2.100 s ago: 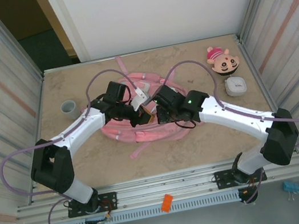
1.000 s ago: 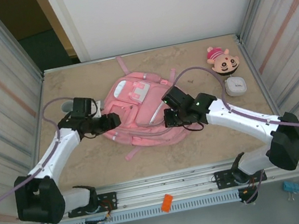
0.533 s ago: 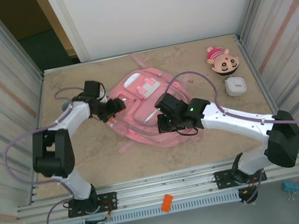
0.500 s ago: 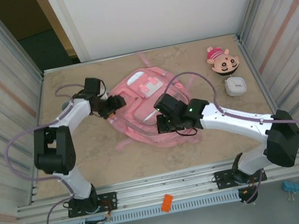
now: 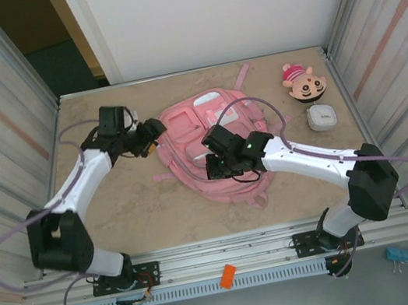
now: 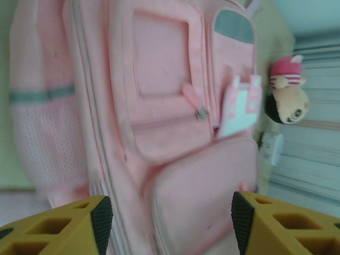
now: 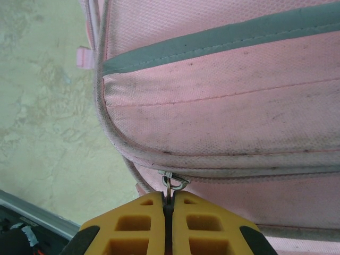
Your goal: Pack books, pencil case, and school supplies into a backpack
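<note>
The pink backpack point(image 5: 183, 144) is lying flat in the middle of the bench point(image 5: 120, 215) with its front side facing up. One pink strap point(image 5: 242, 75) is poking out at the far end of the bag. The right claw point(image 5: 213, 170) is sitting on the near left part of the bag. In the right wrist view its yellow fingers point(image 7: 133, 223) are pressing tight together. They are pinching the little metal zip pull point(image 7: 174, 182) right at the bag's rounded edge, just below a grey stripe point(image 7: 223, 37). The left claw point(image 5: 157, 137) is hanging at the far left edge of the bag, but it is hard to tell if it is touching the cloth. In the left wrist view its two yellow fingers point(image 6: 101, 218) are standing wide apart and are holding nothing. Past them the bag's front pocket point(image 6: 164, 90) is showing, with a white and pink tag point(image 6: 239, 106) beside it. A doll in pink striped clothes is lying in the far right corner of the bench. A small white box point(image 5: 321, 117) is sitting just in front of it, and both are apart from the bag.
</note>
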Tool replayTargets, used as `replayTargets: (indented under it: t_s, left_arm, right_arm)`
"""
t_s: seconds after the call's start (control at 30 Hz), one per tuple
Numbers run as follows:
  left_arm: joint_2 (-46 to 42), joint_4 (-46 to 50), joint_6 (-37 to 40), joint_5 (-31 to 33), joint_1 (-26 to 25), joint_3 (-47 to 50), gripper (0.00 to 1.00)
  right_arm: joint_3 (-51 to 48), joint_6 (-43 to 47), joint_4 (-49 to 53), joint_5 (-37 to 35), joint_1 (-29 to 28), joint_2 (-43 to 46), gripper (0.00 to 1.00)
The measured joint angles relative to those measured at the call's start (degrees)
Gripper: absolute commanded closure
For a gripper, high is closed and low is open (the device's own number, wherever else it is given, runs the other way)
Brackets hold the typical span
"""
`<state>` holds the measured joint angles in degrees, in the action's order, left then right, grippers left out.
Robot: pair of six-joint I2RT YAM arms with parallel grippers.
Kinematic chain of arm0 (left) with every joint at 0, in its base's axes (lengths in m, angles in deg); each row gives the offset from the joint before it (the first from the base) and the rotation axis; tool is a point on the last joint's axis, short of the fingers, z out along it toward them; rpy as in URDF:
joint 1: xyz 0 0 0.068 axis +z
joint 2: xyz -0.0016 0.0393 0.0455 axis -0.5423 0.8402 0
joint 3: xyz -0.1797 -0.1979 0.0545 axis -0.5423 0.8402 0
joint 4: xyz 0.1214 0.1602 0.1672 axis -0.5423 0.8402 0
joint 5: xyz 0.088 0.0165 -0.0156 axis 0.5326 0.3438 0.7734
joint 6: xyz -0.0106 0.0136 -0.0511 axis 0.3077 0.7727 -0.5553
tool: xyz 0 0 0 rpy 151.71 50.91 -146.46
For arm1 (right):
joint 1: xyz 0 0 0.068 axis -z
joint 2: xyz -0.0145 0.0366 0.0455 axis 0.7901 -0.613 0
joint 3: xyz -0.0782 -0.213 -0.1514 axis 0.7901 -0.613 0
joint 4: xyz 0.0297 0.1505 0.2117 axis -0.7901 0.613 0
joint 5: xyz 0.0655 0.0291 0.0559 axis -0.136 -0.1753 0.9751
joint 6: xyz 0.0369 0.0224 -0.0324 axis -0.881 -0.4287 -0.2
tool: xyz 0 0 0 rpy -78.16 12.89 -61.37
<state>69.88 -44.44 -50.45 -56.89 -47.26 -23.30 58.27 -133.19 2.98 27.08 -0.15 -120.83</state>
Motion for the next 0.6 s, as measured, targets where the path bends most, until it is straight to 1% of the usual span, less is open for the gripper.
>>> replayTargets:
  t_s: [0.13,0.27,0.47,0.6]
  left_arm:
    - [-5.7,-2.7,-9.8,-1.1,-1.6,6.1,0.43]
    - [-5.8,-5.9,-17.6,-1.6,-5.2,10.0,0.46]
    - [-4.2,-10.1,-24.1,-1.7,-12.2,12.6,0.51]
    - [-2.7,-12.7,-26.5,-1.8,-14.9,13.3,0.53]
  right_arm:
    - [0.0,0.2,0.0,1.5,0.6,-0.7,1.0]
    - [0.1,0.3,0.0,2.6,1.0,-1.5,1.0]
    - [0.4,0.6,0.0,3.2,1.2,-1.9,1.0]
    - [0.4,1.1,0.0,3.4,1.4,-1.9,1.0]
